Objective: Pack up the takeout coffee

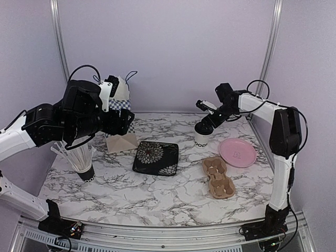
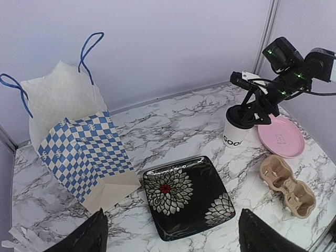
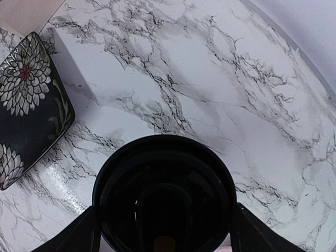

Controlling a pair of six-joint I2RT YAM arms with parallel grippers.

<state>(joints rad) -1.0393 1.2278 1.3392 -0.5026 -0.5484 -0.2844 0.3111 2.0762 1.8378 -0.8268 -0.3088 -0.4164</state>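
Fingers of our right gripper (image 3: 164, 233) stand on either side of the black lid (image 3: 164, 197) of the coffee cup (image 1: 202, 137); whether they press it we cannot tell. The cup stands upright on the marble table (image 1: 157, 194), just beside the pink plate (image 1: 238, 153) and behind the cardboard cup carrier (image 1: 218, 177). Our left gripper (image 2: 170, 233) hangs wide open and empty above the table's left side, near the flowered black plate (image 2: 188, 195). Beside it stands the blue checkered bag (image 2: 79, 147), mouth open, and near the left edge a black cup of white straws (image 1: 79, 157)
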